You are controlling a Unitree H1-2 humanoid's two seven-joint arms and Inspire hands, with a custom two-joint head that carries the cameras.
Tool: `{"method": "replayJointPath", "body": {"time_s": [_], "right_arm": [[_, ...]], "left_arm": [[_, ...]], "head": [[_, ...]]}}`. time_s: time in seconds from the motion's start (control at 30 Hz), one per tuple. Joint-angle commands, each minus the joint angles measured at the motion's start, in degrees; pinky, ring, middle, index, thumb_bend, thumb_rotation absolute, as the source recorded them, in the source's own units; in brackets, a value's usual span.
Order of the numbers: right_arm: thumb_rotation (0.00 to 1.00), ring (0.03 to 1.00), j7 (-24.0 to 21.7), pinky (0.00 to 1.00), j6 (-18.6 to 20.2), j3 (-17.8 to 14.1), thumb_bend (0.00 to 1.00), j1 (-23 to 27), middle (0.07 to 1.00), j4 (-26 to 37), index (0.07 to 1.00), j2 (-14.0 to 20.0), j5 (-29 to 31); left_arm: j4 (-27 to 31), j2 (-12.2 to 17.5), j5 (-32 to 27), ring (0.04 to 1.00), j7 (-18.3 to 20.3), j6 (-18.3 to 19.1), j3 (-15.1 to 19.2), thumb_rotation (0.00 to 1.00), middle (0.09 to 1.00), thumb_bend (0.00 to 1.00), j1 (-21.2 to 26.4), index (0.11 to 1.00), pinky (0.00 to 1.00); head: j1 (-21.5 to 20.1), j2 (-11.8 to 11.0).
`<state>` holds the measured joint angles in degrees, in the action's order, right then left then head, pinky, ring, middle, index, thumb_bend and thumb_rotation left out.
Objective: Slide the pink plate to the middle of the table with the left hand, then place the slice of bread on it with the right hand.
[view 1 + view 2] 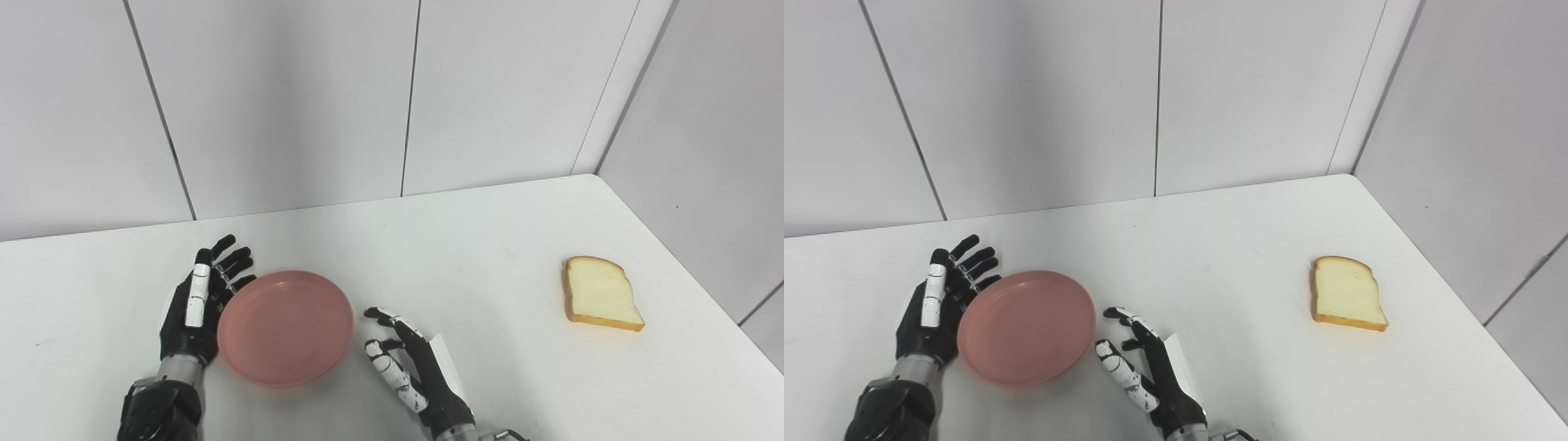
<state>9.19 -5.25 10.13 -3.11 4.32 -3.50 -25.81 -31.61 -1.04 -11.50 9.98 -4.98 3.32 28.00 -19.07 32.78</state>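
The pink plate (285, 326) lies flat on the white table (465, 245), left of centre and near the front. My left hand (201, 301) stands open on edge against the plate's left rim, palm toward it, fingers spread. Just right of the plate, my right hand (409, 365) hovers open above the table with its fingers pointing up-left, holding nothing. The slice of bread (601, 293), pale with a golden crust, lies flat far to the right, well away from both hands.
White wall panels close off the back of the table, and a grey wall runs along its right edge (686, 269). The bread sits close to that right edge.
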Motion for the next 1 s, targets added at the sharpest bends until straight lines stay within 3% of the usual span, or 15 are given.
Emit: {"method": "replayJointPath", "body": {"time_s": [0.0,0.2,0.3,0.4,0.57,0.8,0.97], "right_arm": [[1.00,0.835,-0.07,0.76,0.94,-0.06,0.49,0.24,0.843,1.29,0.773,-0.54,0.24],[1.00,0.823,-0.36,0.75,0.91,0.02,0.49,-0.12,0.838,1.81,0.780,-0.31,0.46],[1.00,0.825,0.02,0.75,0.82,0.73,0.53,-0.08,0.836,2.21,0.778,0.67,-2.81],[0.87,0.840,0.69,0.75,-0.20,1.37,0.60,-0.02,0.852,3.41,0.786,2.20,-6.64],[0.83,0.865,0.44,0.81,0.21,-0.18,0.69,0.06,0.879,8.82,0.840,4.38,-8.86],[0.80,0.853,-2.22,0.81,-0.10,-5.86,0.71,1.66,0.872,12.88,0.857,11.43,-6.49],[0.72,0.849,-4.14,0.78,-1.87,-10.22,0.70,2.64,0.877,12.48,0.876,19.39,-4.68]], "left_arm": [[-3.82,-0.64,0.42,0.797,-0.03,2.81,-0.64,0.85,0.755,0.85,-3.16,0.809,0.70],[-3.88,-0.87,-0.16,0.804,0.04,3.05,-0.40,0.85,0.764,0.86,-3.35,0.808,0.72],[-4.50,-0.86,-0.19,0.803,0.01,3.02,-0.26,0.84,0.765,0.85,-3.13,0.802,0.72],[-4.63,-0.70,0.33,0.803,-0.11,2.97,-0.49,0.85,0.767,0.85,-3.12,0.799,0.73],[-4.33,-0.51,0.72,0.798,-0.34,2.89,-0.68,0.85,0.760,0.86,-3.09,0.812,0.70],[-4.82,-0.53,0.85,0.801,-0.35,2.42,-0.82,0.85,0.757,0.85,-2.83,0.813,0.70],[-5.82,-0.75,0.41,0.799,-0.12,2.77,-0.71,0.84,0.766,0.85,-2.44,0.803,0.72]], "head": [[0.14,0.08],[0.19,0.32],[0.14,0.37],[0.33,0.53],[0.60,0.39],[0.46,0.11],[-0.19,-0.06]]}}
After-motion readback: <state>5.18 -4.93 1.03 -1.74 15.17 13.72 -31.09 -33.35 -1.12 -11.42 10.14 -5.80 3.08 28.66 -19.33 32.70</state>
